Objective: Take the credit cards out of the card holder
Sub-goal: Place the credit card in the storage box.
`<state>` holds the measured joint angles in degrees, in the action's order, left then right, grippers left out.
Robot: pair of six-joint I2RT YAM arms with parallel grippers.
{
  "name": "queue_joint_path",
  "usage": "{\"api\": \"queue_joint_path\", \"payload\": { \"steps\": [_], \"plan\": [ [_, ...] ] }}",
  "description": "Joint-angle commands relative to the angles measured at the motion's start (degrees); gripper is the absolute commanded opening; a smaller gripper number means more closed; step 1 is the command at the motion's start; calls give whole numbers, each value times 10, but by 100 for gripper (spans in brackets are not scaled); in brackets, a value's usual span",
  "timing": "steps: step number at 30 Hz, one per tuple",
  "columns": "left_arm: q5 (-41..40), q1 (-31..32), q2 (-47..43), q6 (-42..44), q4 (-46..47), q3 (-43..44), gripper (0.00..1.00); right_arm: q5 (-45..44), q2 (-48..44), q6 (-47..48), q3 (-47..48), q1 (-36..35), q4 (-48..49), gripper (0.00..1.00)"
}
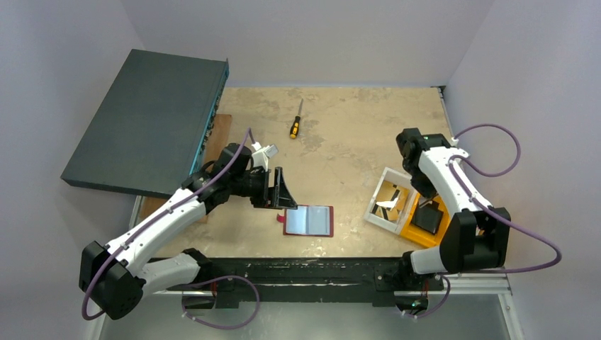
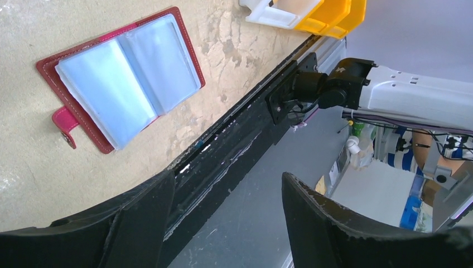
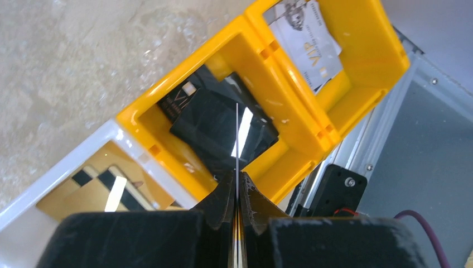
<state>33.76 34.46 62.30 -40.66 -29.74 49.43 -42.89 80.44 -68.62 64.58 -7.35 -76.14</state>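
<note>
One card is pinched edge-on in the right gripper, fingers clamped tight on it, right over an orange bin compartment where some black cards lie. A grey-silver card sits in the next orange compartment and a tan-gold card is in the white bin touching it. The card holder lies flat and open near the front edge of the table, clear sleeves up, well apart from the bins. The left gripper hovers beside its tab side, jaws spread, holding nothing. There's a screwdriver further back.
</note>
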Motion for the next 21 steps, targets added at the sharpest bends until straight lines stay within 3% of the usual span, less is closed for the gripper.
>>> {"api": "queue_joint_path", "payload": {
  "steps": [1,9,21],
  "plan": [
    [3,6,10,17,5,30,70,-51,-20,25,8,52,-16,0],
    [16,10,19,23,-3,42,69,-87,-38,19,2,138,-14,0],
    [46,12,25,61,-64,60,70,-115,-20,5,0,205,-14,0]
  ]
}}
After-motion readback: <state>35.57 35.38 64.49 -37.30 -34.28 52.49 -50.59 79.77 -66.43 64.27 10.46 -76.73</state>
